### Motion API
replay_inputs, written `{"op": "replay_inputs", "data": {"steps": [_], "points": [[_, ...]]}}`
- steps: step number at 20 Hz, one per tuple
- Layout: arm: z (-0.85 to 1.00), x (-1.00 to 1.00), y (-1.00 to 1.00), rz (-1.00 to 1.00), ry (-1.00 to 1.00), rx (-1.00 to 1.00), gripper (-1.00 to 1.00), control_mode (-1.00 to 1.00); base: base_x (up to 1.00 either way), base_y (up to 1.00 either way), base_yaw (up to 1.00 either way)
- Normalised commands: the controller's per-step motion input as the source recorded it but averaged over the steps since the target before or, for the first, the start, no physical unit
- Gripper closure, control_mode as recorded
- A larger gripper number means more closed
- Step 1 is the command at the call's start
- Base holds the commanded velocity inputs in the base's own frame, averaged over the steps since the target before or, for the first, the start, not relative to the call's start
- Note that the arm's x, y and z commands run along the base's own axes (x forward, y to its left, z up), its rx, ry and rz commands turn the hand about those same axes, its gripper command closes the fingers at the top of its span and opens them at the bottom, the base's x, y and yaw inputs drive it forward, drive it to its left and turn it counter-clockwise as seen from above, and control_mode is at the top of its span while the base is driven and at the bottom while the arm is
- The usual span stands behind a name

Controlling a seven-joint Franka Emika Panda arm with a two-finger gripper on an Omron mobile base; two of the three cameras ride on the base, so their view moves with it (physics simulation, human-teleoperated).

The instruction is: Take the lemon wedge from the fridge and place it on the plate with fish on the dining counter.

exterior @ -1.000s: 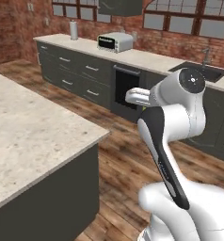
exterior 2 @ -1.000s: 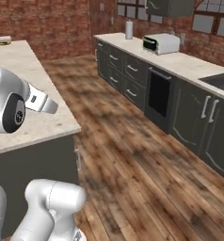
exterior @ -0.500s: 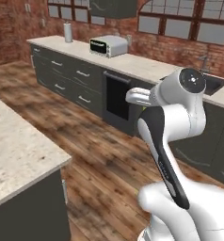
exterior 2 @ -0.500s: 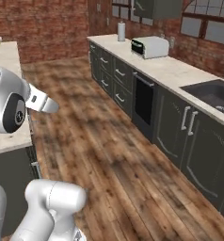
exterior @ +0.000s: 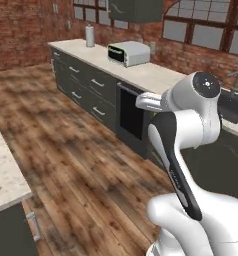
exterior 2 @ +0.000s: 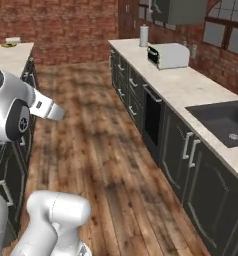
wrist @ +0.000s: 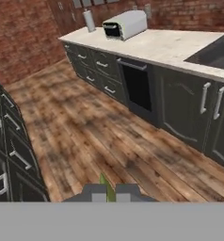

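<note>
Hand view shows the gripper (wrist: 108, 192) clenched on the lemon wedge (wrist: 105, 184), a yellow-green sliver pinched between the fingertips, likely for carrying toward the dining counter (exterior 2: 11, 56)

Toaster oven (exterior: 128, 53) on wall counter (exterior: 156, 77)

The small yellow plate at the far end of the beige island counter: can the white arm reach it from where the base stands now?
Probably not yet. The small yellow plate lies far off on the beige island counter, well beyond the folded white arm; the base likely must drive closer.
</note>
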Motion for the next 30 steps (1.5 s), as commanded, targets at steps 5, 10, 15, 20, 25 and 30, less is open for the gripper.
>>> {"op": "replay_inputs", "data": {"steps": [5,10,15,20,25,30], "points": [[0.0,0.0,0.0,0.0,0.0,0.0,1.0,1.0,0.68,-0.46,0.56],[0.0,0.0,0.0,0.0,0.0,0.0,1.0,1.0,0.9,-0.9,0.33],[0.0,0.0,0.0,0.0,0.0,0.0,1.0,1.0,1.0,-0.94,0.04],[0.0,0.0,0.0,0.0,0.0,0.0,1.0,1.0,1.0,-0.1,0.08],[0.0,0.0,0.0,0.0,0.0,0.0,1.0,1.0,1.0,0.55,0.0],[0.0,0.0,0.0,0.0,0.0,0.0,1.0,1.0,1.0,0.9,0.0]]}}
